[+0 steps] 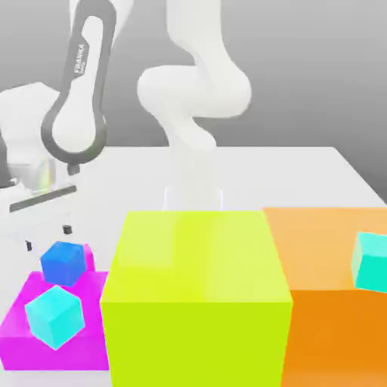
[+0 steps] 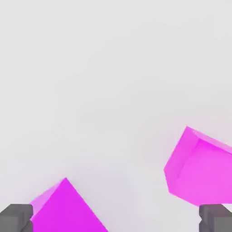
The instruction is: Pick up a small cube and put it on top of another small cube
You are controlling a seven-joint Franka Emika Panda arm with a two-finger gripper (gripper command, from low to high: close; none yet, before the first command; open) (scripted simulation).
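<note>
The jaws stand wide apart, holding nothing, above the worktop's edge at the exterior view's left. The small pink cube (image 1: 86, 257) sits there, just behind the blue cube (image 1: 63, 261) and beside the flat magenta block (image 1: 19, 321). We judge that one jaw may strike the blue cube while descending and push both away, because they stand so close. All the pieces look smooth, matte, hard and sharp-edged.
</note>
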